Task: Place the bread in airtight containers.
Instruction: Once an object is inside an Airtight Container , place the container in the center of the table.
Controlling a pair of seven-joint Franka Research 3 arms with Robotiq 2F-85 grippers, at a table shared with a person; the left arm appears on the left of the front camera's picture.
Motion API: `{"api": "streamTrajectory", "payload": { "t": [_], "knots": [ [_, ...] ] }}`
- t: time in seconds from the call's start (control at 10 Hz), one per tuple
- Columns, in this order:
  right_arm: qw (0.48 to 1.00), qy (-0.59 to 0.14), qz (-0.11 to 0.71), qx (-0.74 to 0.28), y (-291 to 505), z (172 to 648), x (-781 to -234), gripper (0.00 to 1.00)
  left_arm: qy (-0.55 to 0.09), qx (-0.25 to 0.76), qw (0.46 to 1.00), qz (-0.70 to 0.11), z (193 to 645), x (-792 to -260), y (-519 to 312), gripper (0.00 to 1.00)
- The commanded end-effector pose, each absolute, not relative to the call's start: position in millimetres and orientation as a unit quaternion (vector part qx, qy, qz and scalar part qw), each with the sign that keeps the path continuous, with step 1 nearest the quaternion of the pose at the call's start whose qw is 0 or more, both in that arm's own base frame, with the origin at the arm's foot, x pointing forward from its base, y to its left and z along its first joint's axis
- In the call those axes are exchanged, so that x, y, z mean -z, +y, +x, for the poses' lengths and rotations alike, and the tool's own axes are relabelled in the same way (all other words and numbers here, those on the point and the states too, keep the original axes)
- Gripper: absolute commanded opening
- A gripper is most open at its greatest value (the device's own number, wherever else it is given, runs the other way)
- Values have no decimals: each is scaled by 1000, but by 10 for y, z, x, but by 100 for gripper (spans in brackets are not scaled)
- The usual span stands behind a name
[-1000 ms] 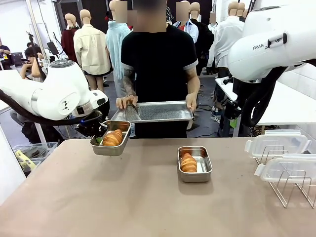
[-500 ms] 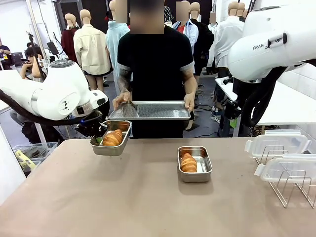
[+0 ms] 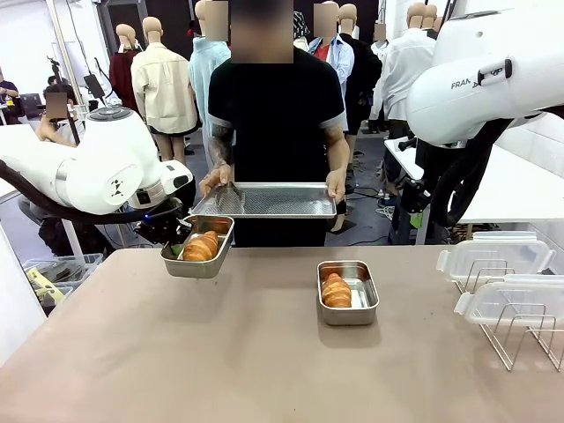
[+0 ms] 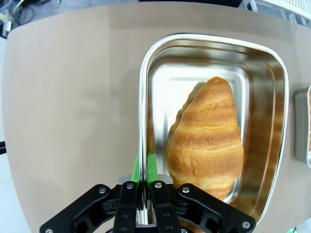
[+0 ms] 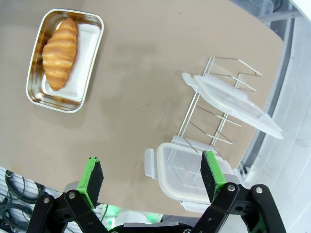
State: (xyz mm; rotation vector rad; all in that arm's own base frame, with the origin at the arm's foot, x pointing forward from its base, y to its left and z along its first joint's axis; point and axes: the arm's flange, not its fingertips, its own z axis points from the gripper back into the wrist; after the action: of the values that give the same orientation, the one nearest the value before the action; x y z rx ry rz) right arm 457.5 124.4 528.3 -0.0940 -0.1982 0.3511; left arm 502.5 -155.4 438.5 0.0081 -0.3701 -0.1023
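My left gripper point(image 4: 144, 162) is shut on the rim of one steel airtight container point(image 4: 209, 41). A golden croissant point(image 4: 206, 136) lies inside it. In the front view this container point(image 3: 196, 267) and its bread point(image 3: 201, 246) appear raised over the table's far left. The second container point(image 3: 368, 291) rests on the table at centre with a croissant point(image 3: 336, 289) in it. My right gripper point(image 5: 151, 167) hangs open high above the table, looking down on that container point(image 5: 87, 48) and its croissant point(image 5: 59, 52).
Two clear lids point(image 3: 493, 256) point(image 3: 515, 300) lean on a wire rack point(image 3: 520, 339) at the table's right; the right wrist view shows a lid point(image 5: 233, 104) and the rack point(image 5: 209, 126). A person across the table holds a perforated steel tray point(image 3: 269, 200).
The person has shifted the tray slightly left. Both arms and both containers have stayed where they were.
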Motion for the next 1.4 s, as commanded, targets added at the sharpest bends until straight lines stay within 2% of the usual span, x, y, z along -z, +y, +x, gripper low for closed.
{"api": "streamTrajectory", "payload": {
  "t": [0.0, 0.4, 0.6, 0.9, 1.3],
  "knots": [
    [978, -93, -58, -177, 1249, 4603, -5306, 100, -187, 50, 981, 3, 5048, -4431, -1553, 0],
    [978, -93, -58, -177, 1249, 4603, -5306, 100, -184, 51, 982, 4, 5025, -4385, -1554, 0],
    [978, -93, -58, -177, 1249, 4603, -5306, 100, -199, 43, 979, 35, 5024, -4226, -1409, 0],
    [978, -93, -58, -177, 1249, 4603, -5306, 100, -202, 10, 979, 24, 5112, -3889, -1084, 0],
    [978, -93, -58, -177, 1249, 4603, -5306, 100, -165, -7, 986, 16, 5229, -3386, -807, 0]
  ]
}}
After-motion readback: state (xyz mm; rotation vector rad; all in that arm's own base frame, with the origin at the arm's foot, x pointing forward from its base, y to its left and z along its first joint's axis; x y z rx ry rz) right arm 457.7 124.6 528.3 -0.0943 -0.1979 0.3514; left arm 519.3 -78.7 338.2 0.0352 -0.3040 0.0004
